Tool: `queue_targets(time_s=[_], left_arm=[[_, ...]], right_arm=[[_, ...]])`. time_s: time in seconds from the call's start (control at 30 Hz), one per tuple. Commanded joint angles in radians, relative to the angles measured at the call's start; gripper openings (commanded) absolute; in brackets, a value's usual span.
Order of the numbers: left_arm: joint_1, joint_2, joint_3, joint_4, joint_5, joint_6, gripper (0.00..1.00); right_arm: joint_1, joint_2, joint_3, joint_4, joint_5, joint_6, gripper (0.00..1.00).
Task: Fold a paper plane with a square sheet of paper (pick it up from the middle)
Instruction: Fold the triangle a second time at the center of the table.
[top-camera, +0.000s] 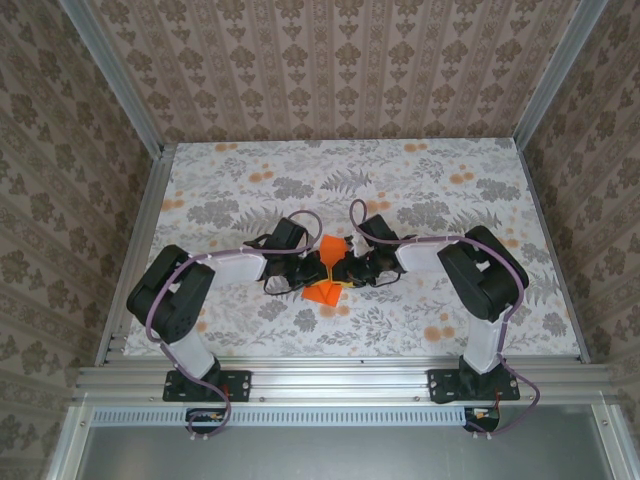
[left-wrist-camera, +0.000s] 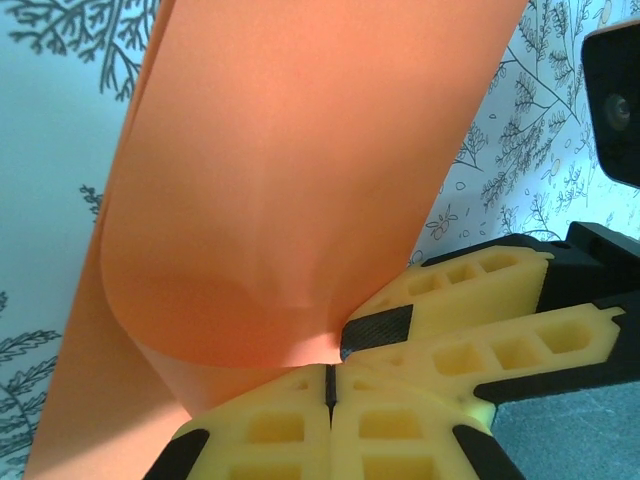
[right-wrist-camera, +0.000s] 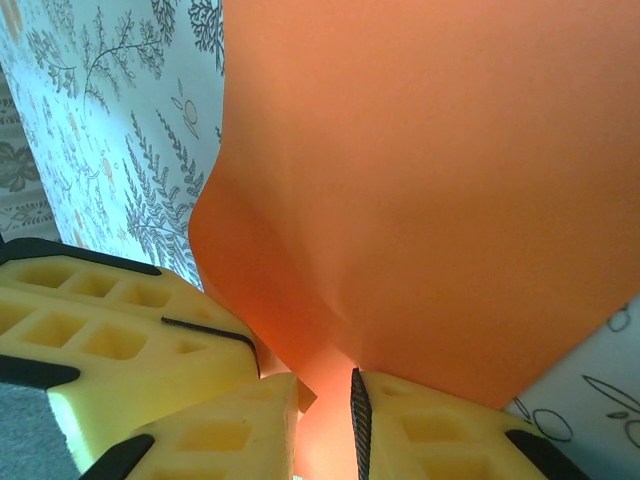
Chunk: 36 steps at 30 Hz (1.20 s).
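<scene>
1. At the middle of the overhead frame, both arms meet over the flowered table (top-camera: 450, 190) with the orange sheet (top-camera: 326, 268) pinched up between them. It is lifted and bowed rather than lying flat.
2. My left gripper (left-wrist-camera: 329, 378) is fully closed, its yellow fingers meeting on the lower edge of the sheet at the bottom centre of the left wrist view.
3. My right gripper (right-wrist-camera: 325, 388) stands only a sliver apart, with the paper running down through the gap. I cannot tell whether its pads really bite.
4. Biggest risk, as I judge it, is a tear. If the arms draw apart while both hold one small patch, the thin paper has nowhere to give.
5. Second risk is a slip on the right side if that hold is loose, which would leave the sheet swinging from the left gripper alone.
6. Third risk is a soft bulge pressed into a stray crease, which would spoil the plane's centre line.
7. The two sets of fingers sit just beside each other, perhaps touching, so any inward nudge risks a knock.
8. There is open tabletop toward the upper, left and right parts of the overhead frame. Papered walls (top-camera: 330, 60) bound it, and a metal rail (top-camera: 340, 372) closes the lower edge.
</scene>
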Motion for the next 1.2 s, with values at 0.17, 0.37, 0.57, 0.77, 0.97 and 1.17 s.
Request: queue_targets(time_s=[0.17, 0.37, 0.57, 0.77, 0.97, 1.17], left_arm=[[-0.006, -0.037, -0.01, -0.02, -0.013, 0.023, 0.0], [-0.006, -0.043, -0.012, -0.018, -0.013, 0.021, 0.0], [-0.006, -0.06, -0.011, -0.027, -0.022, 0.019, 0.0], [-0.004, -0.105, -0.018, -0.054, -0.047, 0.029, 0.06], [-0.003, -0.132, -0.068, -0.079, -0.093, 0.02, 0.21], [-0.004, -0.116, -0.097, -0.068, -0.094, 0.008, 0.24]], right_arm=[[0.008, 0.019, 0.001, 0.084, -0.063, 0.024, 0.23], [0.008, 0.027, -0.001, 0.1, -0.058, 0.035, 0.15], [0.007, 0.015, -0.009, 0.097, -0.023, 0.035, 0.02], [0.004, -0.008, 0.001, 0.02, 0.034, -0.021, 0.0], [-0.002, -0.019, 0.026, -0.068, 0.085, -0.097, 0.0], [-0.006, -0.032, 0.045, -0.125, 0.119, -0.143, 0.0]])
